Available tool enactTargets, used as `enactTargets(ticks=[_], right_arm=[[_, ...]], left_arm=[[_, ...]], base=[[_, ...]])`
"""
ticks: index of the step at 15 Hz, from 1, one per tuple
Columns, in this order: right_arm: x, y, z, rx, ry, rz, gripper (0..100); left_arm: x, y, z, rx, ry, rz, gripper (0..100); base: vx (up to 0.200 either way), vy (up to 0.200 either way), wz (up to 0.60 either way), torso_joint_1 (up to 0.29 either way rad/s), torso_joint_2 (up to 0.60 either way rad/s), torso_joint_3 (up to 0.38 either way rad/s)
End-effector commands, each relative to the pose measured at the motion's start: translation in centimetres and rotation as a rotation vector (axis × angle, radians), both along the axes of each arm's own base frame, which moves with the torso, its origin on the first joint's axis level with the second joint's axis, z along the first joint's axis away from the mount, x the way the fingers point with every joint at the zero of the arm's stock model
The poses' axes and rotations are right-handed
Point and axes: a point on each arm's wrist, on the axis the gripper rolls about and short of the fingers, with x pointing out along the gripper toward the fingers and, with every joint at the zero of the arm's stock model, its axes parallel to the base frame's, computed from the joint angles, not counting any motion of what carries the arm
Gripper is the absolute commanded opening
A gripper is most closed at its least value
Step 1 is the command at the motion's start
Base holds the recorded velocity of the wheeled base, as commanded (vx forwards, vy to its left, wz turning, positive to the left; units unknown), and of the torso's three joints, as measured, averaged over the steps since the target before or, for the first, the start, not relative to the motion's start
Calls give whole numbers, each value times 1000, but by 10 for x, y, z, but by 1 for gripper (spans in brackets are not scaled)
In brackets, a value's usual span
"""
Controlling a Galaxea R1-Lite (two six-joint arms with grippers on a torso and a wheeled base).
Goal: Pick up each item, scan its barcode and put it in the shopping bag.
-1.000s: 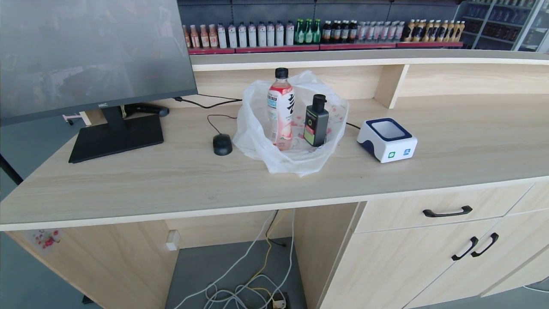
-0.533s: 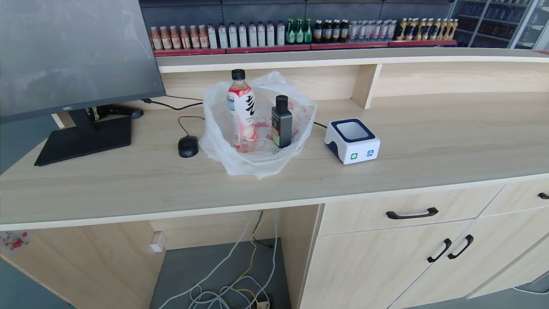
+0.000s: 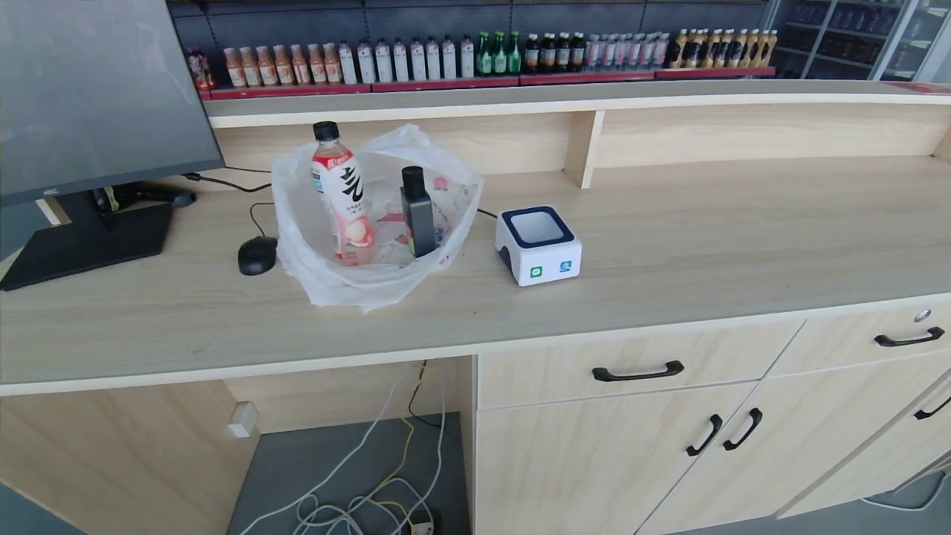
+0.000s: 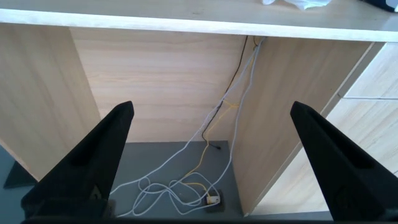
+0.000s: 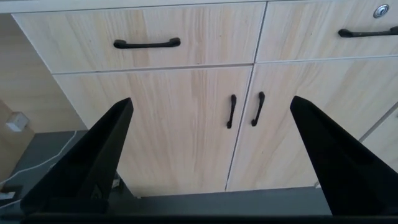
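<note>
Shopping bag [image 3: 356,286] on the surface [image 3: 669,245]: pink bottle [image 3: 342,200] and dark bottle [image 3: 417,215] upright inside, scanner [image 3: 537,245] just beside. Your left gripper [image 4: 211,106] and right gripper [image 5: 211,99] hang above the surface, fingers wide, empty; left probably nearer the bag.

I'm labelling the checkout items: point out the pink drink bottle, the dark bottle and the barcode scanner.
pink drink bottle [image 3: 343,195], head view, on its label.
dark bottle [image 3: 420,219], head view, on its body.
barcode scanner [image 3: 542,256], head view, on its white front face.
</note>
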Motion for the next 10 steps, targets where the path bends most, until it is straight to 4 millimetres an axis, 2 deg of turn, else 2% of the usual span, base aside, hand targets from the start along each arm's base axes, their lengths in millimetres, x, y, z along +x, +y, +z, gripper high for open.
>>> enactTargets(ticks=[1, 7, 10], right_arm=[[0, 0, 0, 0, 2, 1, 100], [0, 0, 0, -2, 2, 1, 100], [0, 0, 0, -2, 2, 1, 100]], left_arm=[[0, 0, 0, 0, 0, 0, 100], [0, 0, 0, 3, 0, 0, 100], [0, 0, 0, 3, 0, 0, 100]], base=[[0, -200, 0, 7, -2, 2], [0, -200, 0, -2, 2, 3], [0, 0, 0, 0, 0, 0]])
